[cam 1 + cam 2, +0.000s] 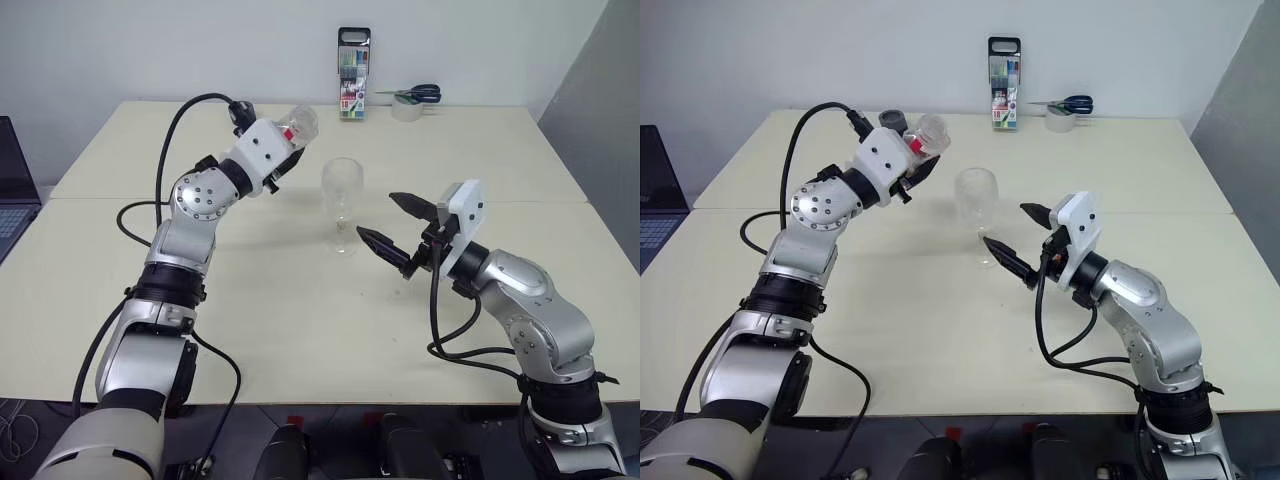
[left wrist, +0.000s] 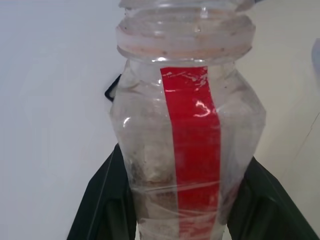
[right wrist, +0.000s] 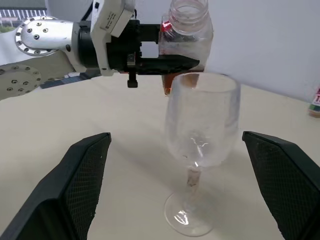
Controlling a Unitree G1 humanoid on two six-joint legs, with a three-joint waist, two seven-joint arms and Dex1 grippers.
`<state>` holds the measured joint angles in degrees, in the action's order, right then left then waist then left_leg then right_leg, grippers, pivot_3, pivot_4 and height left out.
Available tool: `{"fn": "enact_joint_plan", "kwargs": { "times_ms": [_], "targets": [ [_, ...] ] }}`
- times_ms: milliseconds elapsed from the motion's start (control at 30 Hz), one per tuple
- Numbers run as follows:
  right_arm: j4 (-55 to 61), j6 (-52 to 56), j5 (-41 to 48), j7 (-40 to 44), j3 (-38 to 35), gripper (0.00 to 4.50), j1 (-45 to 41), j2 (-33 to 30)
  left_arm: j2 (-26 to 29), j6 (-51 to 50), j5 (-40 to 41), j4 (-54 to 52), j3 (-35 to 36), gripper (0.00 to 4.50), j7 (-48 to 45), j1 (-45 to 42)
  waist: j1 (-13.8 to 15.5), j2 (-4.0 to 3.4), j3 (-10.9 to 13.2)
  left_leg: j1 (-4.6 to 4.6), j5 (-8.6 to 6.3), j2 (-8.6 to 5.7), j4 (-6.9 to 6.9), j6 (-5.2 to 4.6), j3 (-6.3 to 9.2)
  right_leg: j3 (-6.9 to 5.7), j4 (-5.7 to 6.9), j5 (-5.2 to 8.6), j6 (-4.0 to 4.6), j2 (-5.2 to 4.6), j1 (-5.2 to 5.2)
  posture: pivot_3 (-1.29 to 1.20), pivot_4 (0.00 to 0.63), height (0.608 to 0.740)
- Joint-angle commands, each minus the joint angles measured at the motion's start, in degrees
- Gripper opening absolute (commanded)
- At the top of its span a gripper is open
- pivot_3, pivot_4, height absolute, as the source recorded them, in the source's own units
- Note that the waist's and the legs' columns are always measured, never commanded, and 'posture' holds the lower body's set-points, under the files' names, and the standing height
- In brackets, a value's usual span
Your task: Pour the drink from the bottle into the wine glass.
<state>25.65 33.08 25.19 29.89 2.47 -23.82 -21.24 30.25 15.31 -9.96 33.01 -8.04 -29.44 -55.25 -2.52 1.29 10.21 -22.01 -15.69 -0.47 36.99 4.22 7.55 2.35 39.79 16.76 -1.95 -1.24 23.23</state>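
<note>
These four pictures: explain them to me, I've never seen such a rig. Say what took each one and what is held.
A two-armed humanoid robot stands at a cream table. Two pictures come from its head cameras, two from its wrist cameras. Its left gripper is shut on a small clear plastic bottle with a red label strip, lifted and uncapped, a little amber drink inside. Its open right gripper flanks an empty clear stemmed wine glass without touching. At the table's far edge: a marker-pen case, scissors, a tape roll.

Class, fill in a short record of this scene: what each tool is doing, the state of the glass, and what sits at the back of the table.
Left tool: shut on small clear plastic bottle with red label strip, uncapped, lifted.
Right tool: open, empty, beside the glass.
Clear stemmed wine glass: upright, empty.
Table back: marker-pen case, tape roll, scissors.
</note>
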Motion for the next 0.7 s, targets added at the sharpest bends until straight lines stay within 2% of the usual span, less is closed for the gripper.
{"fn": "enact_joint_plan", "kwargs": {
  "times_ms": [33, 233, 433, 700],
  "targets": [
    [1.08, -1.19, -0.43, -0.78, -0.04, 4.50, -1.69, 0.66, 1.58, 7.57, -3.88, 2.93, -1.43, 1.78, 1.61, -4.89, 0.00, 0.00, 0.00, 0.00, 0.00, -0.01, 0.00, 0.00, 0.00, 0.00, 0.00, 0.00, 0.00, 0.00, 0.00, 0.00, 0.150, 0.740],
    [0.50, -0.75, 0.44, 0.29, -1.08, 4.50, -2.12, 0.47, 2.63, 15.82, -9.04, 9.34, -3.63, 1.78, 3.94, -8.15, -0.11, 0.00, 0.00, 0.00, -0.02, -0.01, 0.00, -0.04, -0.01, 0.01, 0.00, 0.00, 0.00, 0.00, 0.00, 0.00, 0.150, 0.740],
    [-0.33, -0.66, 2.76, 4.57, -3.91, 4.50, -1.81, -4.01, 4.01, 21.86, -14.58, 13.98, -5.94, 1.78, 7.98, -10.49, -0.37, 0.01, 0.01, -0.02, -0.03, -0.03, 0.01, -0.05, 0.01, -0.01, -0.01, 0.00, 0.00, -0.01, 0.00, 0.00, 0.150, 0.740],
    [0.04, 0.03, 4.69, 5.62, -5.97, 4.50, -0.88, -6.91, 4.87, 26.75, -19.48, 14.50, -8.02, 1.78, 11.68, -12.42, -0.40, 0.01, 0.02, -0.03, -0.03, -0.03, 0.01, -0.05, 0.00, 0.00, 0.02, 0.00, 0.00, -0.01, 0.01, 0.00, 0.150, 0.740]
  ]
}}
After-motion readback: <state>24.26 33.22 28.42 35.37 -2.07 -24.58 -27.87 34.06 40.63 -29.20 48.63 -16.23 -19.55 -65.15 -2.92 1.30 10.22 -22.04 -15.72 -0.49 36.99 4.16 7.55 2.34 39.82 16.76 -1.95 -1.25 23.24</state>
